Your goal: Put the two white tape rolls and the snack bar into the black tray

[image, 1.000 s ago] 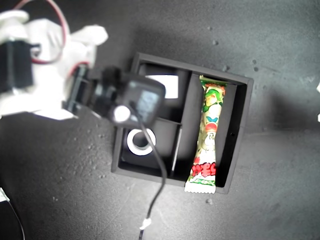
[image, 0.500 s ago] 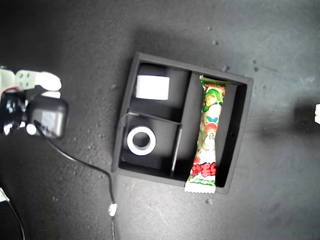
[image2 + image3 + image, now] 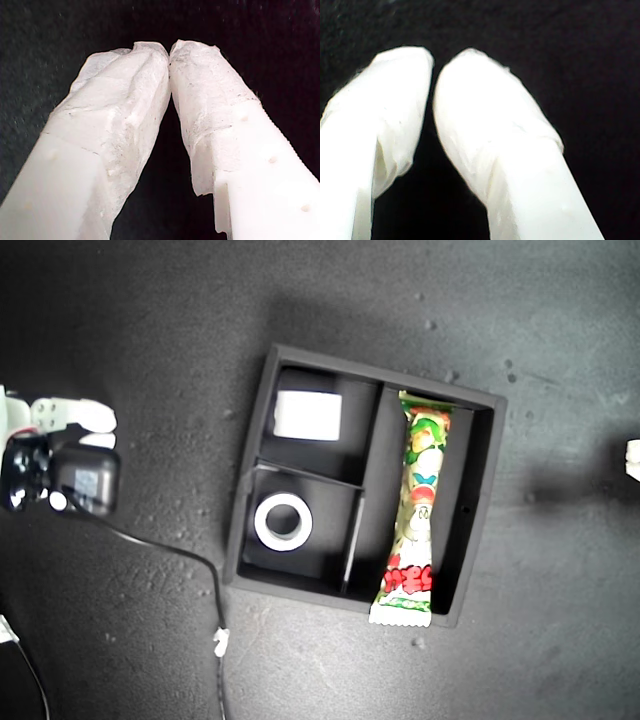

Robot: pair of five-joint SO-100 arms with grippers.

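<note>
Both tools closed, empty, above dark surface

Open dark tabletop (image 3: pixel 330 300) all round black tray (image 3: pixel 478 510); cable (image 3: pixel 190 565) trailing near its wall

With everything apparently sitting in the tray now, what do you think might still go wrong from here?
The snack bar is longer than its compartment: its lower crimped end overhangs the black tray wall, so a bump might tip it out. One tape roll stands on edge in its compartment, unlike the flat roll, and could roll or topple. A loose cable trails from the arm at the exterior view's left, close to the tray, and may snag it.
</note>
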